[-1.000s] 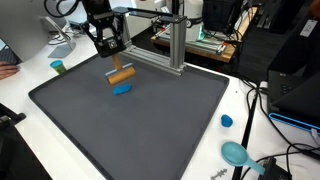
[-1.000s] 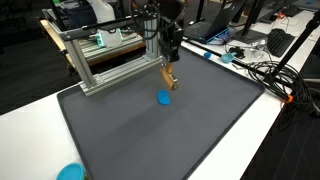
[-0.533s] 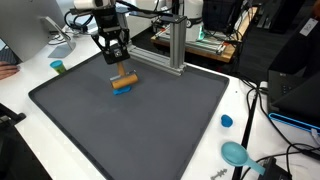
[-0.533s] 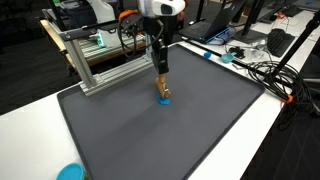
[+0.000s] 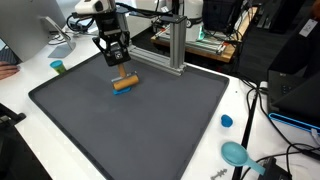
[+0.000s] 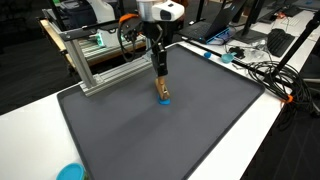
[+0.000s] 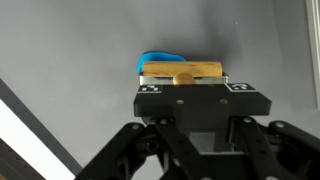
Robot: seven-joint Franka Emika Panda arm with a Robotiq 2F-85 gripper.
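Note:
My gripper (image 5: 120,68) hangs over the far part of the grey mat (image 5: 150,130) and is shut on a tan wooden roller (image 5: 124,82). The roller rests on top of a small blue piece (image 6: 164,100). In the other exterior view the gripper (image 6: 159,78) stands upright just above the roller (image 6: 161,90). In the wrist view the roller (image 7: 185,70) and the blue piece (image 7: 155,57) show just beyond the black gripper body (image 7: 190,100). The fingertips are hidden there.
An aluminium frame (image 5: 170,45) stands at the mat's far edge, close behind the gripper; it also shows in an exterior view (image 6: 100,60). A small blue cap (image 5: 227,121), a teal bowl (image 5: 236,153) and a green cup (image 5: 58,67) sit on the white table. Cables lie at the side (image 6: 265,75).
The gripper has come down with the wooden roller and set it onto the blue piece. Over the last half second almost nothing has moved.

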